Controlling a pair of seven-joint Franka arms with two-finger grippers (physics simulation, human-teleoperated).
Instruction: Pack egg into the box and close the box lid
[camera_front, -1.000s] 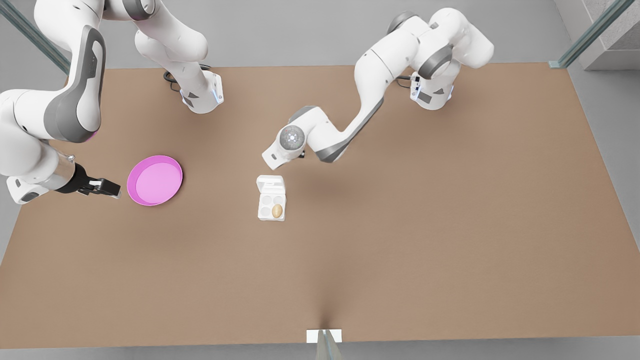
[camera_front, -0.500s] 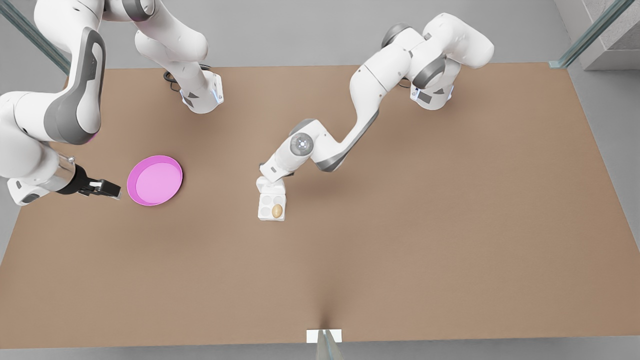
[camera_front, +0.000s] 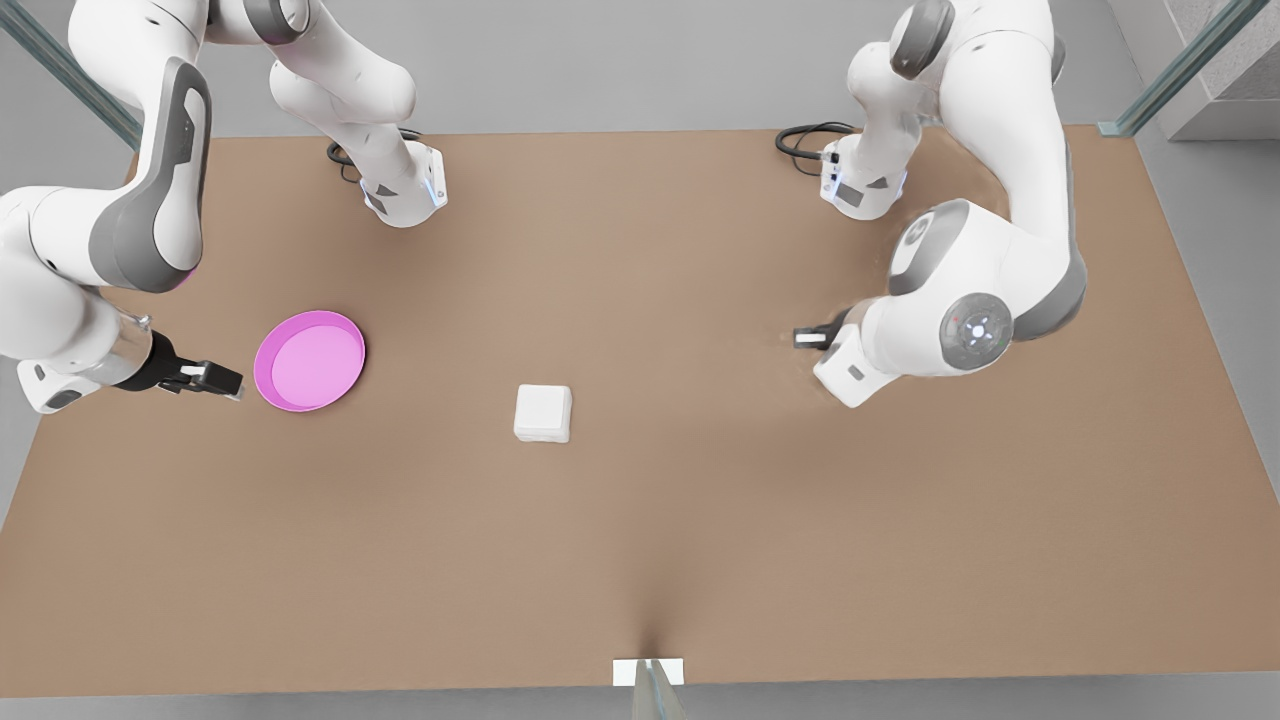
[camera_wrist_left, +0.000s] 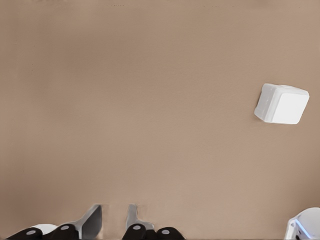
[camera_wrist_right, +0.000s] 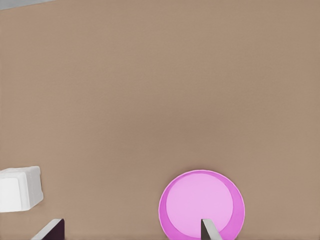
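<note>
The box (camera_front: 543, 413), its box lid (camera_wrist_left: 286, 106) down, sits well apart from both pincers. The right gripper (camera_front: 222, 384), beside the pink dish (camera_front: 309, 360), and the left gripper (camera_front: 808, 339) are both released. Judged risk: an unlatched lid reopening, or a returning arm knocking it.

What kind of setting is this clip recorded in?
Most likely a simulated two-arm tabletop workcell: a plain brown table with two Franka bases bolted along its far edge, bearing just a closed white carton and a pink dish, with grey floor around it.

Matt white box (camera_front: 543, 412), glossy pink plastic dish (camera_front: 309, 360), smooth matt brown table (camera_front: 700, 540)
</note>
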